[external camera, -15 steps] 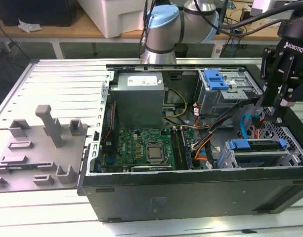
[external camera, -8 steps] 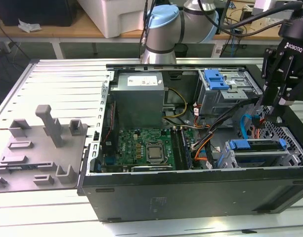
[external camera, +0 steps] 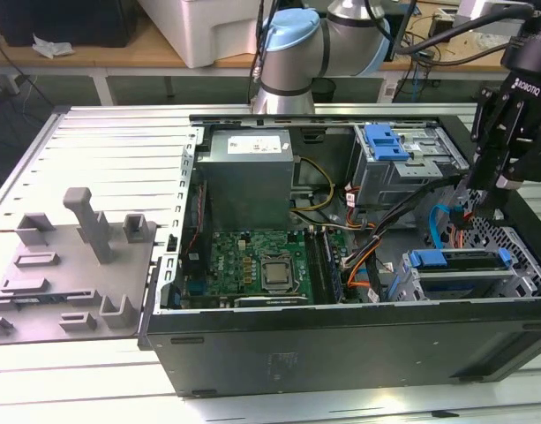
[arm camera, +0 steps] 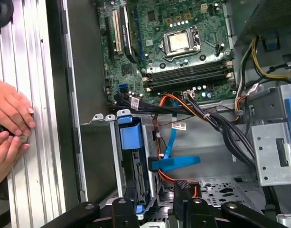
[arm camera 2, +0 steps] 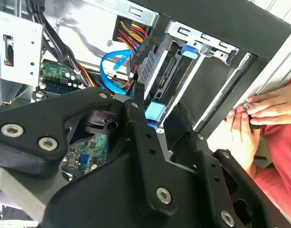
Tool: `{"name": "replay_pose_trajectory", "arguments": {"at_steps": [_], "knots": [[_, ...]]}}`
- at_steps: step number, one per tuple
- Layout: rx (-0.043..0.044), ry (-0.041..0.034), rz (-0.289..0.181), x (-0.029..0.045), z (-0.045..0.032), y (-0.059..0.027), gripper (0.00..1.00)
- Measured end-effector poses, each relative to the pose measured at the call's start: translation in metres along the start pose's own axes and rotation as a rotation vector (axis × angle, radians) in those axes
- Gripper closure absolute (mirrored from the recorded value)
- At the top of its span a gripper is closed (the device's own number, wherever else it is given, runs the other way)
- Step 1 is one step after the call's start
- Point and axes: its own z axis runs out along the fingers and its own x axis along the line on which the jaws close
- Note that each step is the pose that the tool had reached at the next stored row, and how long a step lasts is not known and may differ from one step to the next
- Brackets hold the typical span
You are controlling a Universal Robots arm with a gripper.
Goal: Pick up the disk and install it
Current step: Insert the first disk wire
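Lying open on the slatted metal surface [external camera: 102,141], a computer case [external camera: 341,353] takes up most of the exterior view, and the grey-and-blue arm [external camera: 296,44] rises behind it. Inside the case sit a grey power supply [external camera: 248,177] and, next to it, the green motherboard [external camera: 252,261]. A metal drive cage [external camera: 522,274] stands in the case's corner toward the exterior view's right. The disk [external camera: 464,261] is seated in that cage — in the first wrist view its blue carrier [arm camera: 131,140] shows at the cage's mouth. The claw [external camera: 488,205] hangs just above the cage, its black fingers [arm camera: 183,190] spread apart and gripping nothing. A blue flat cable [arm camera: 171,156] loops beside the cage, near the fingertips. In both wrist views a person's hands [arm camera: 10,118] rest on the surface just outside the case wall — close together.
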Motion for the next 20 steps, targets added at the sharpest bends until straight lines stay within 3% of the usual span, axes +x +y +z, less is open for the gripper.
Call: {"name": "replay_pose_trajectory", "arguments": {"at_steps": [2, 4, 5, 6, 9, 10, 13, 14, 15, 16, 17, 20], "knots": [[0.0012, 0.0002, 0.002, -0.0027, -0.0004, -0.0007, 0.56], [0.0085, 0.0037, 0.005, -0.0081, -0.0014, -0.0006, 0.56], [0.0133, 0.0063, 0.006, -0.0098, -0.0018, -0.0004, 0.56], [0.0249, 0.0114, 0.011, -0.0115, -0.0022, -0.0003, 0.56], [0.0413, 0.0107, 0.031, -0.0116, -0.0018, -0.0005, 0.56], [0.0426, 0.0101, 0.045, -0.0118, -0.0015, -0.0006, 0.56], [0.0329, 0.0085, 0.095, -0.0123, 0.0010, -0.0007, 0.56], [0.0294, 0.0116, 0.112, -0.0127, 0.0019, -0.0013, 0.56], [0.0290, 0.0211, 0.123, -0.0136, 0.0025, -0.0038, 0.56], [0.0323, 0.0369, 0.125, -0.0158, 0.0022, -0.0067, 0.56], [0.0363, 0.0584, 0.127, -0.0177, 0.0020, -0.0097, 0.56], [0.0453, 0.1015, 0.127, -0.0245, 0.0021, -0.0096, 0.56]]}}
